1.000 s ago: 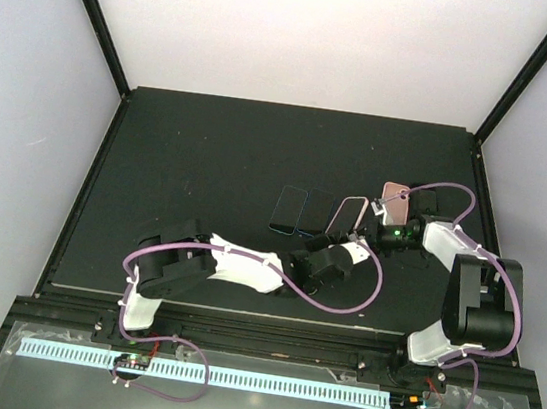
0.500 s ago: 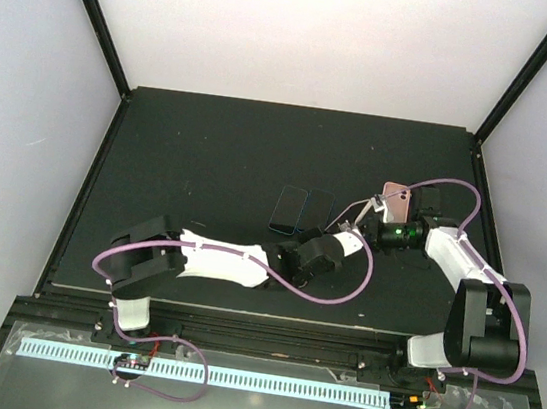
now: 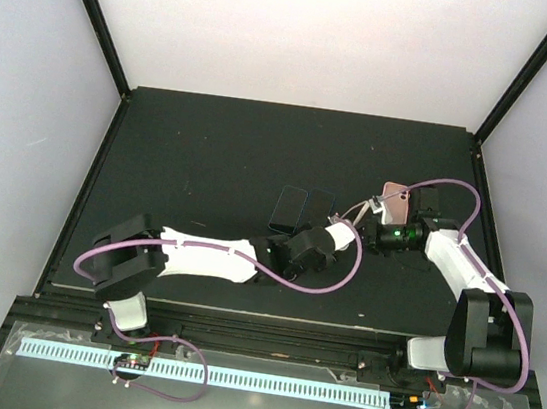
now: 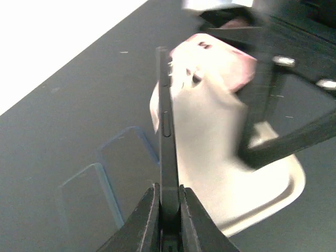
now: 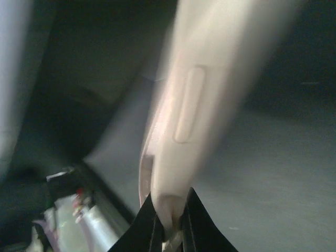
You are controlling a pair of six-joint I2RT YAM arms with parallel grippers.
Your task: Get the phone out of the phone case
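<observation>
From above, the left gripper [image 3: 348, 221] and the right gripper [image 3: 381, 217] are seen brought close together over the right half of the table [image 3: 180, 152]. A pale case [image 3: 394, 193] is held up at the right gripper. The phone cannot be made out between the two grippers in this view. Two flat dark slabs [image 3: 289, 210] lie side by side on the table just left of the grippers, and neither is touched.

In the left wrist view, the phone [image 4: 167, 121] is seen edge-on, a thin dark bar with its side buttons showing. It is pinched at its near end by the fingers of the left gripper, which are pressed tight against both faces. The pale case is seen just to its right, open side toward the phone. At the near end a clear gap is seen between the two. At the far end they run close together, and it cannot be told whether a corner is seated there.

In the right wrist view, which is blurred, an edge of the case is seen clamped between the right gripper's fingers.

The phone is judged to be mostly freed. A final drawing apart is left, if the far corner is caught.
</observation>
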